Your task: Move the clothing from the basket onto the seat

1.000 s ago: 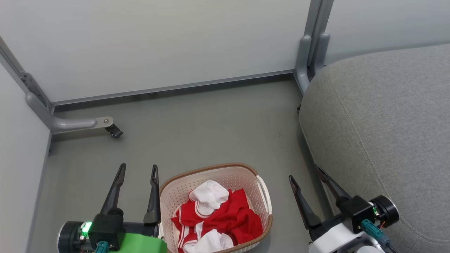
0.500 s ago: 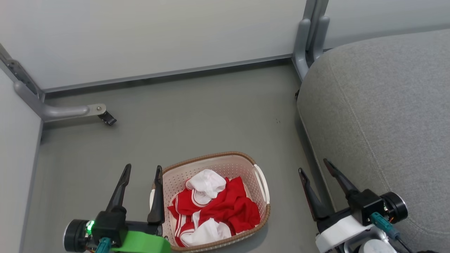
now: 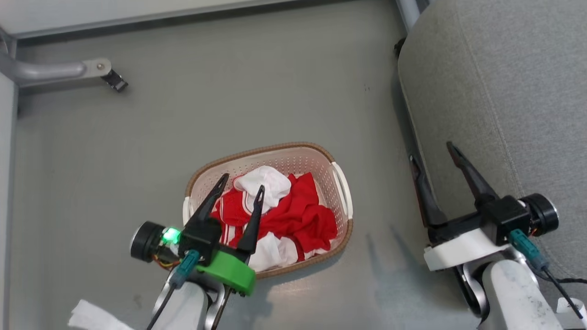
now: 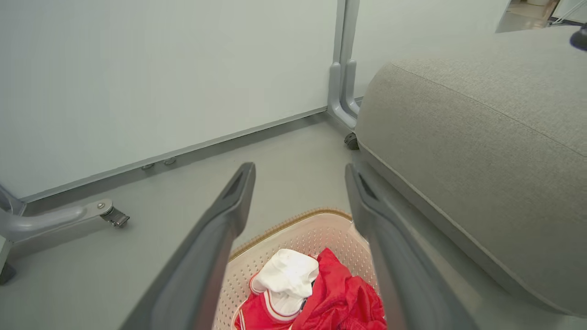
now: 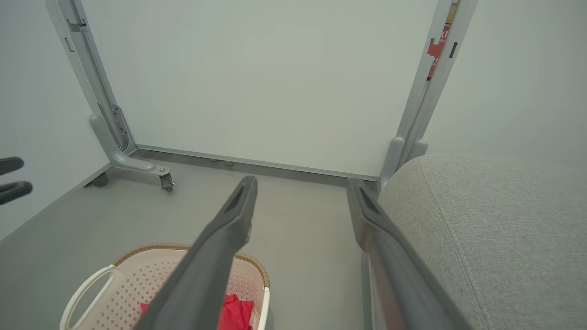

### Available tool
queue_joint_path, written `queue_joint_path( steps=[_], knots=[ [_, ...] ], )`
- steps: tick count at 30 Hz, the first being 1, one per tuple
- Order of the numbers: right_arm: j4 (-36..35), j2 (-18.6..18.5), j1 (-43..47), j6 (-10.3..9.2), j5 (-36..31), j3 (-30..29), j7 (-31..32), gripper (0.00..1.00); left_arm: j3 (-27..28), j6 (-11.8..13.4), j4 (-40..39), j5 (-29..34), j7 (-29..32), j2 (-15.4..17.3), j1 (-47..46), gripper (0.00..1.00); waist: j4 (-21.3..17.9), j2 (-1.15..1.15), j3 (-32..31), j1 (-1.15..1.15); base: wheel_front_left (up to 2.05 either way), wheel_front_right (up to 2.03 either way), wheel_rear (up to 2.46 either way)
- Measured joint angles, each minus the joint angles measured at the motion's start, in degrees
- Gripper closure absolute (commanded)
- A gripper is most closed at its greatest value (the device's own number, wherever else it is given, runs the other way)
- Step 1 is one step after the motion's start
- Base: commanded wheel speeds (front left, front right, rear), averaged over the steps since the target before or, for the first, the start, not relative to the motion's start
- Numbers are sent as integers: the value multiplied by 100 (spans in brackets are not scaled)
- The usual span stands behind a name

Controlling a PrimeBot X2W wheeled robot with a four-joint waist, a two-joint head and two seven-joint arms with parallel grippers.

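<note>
The grey floor [image 3: 275, 82] carries the basket [image 3: 298, 164] near its middle and a partition's castered foot [image 3: 59, 71] far left. The seat [image 3: 504, 91] stands along its right.

**Soft cloth, hard plastic, painted metal**

The basket [image 3: 298, 161] is cream plastic, smooth with a slight sheen, its walls pierced by small holes. Its rim [image 3: 257, 150] is brown with a woven-look texture, and its handle [image 3: 345, 188] is smooth white plastic. The clothing [image 3: 307, 215] is soft, crumpled cloth, matt red with white parts. The seat [image 3: 504, 91] is grey woven fabric, coarse-grained and matt, with stitched seams. The floor [image 3: 229, 91] is smooth, grey and faintly reflective. The frame leg [image 3: 50, 71] looks like grey painted metal with a satin finish. The wall panel [image 4: 160, 68] is smooth, pale and matt. The left gripper [image 3: 243, 181] and right gripper [image 3: 431, 151] have dark, matt, plastic-looking fingers. The green cover [image 3: 227, 270] is shinier plastic. The white wrapping on the left arm looks like crumpled paper.
</note>
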Motion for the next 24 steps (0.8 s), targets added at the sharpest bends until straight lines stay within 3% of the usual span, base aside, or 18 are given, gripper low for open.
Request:
queue_joint_path(
  steps=[6,17,24],
  knots=[
    [-213,-1,-410,0,-131,-146,0,0,-550,-88,1191,37,1,86,-1105,0,-3,0,712,0,0,0,0],
    [-697,-4,-1057,0,1,-244,0,0,-2329,-107,3141,-331,-1,508,-3156,0,-76,0,2099,1,0,0,0],
    [-893,-5,-1323,0,97,-236,0,0,-3184,-107,4220,-582,0,536,-4171,0,-178,0,2949,0,0,0,0]
  ],
)
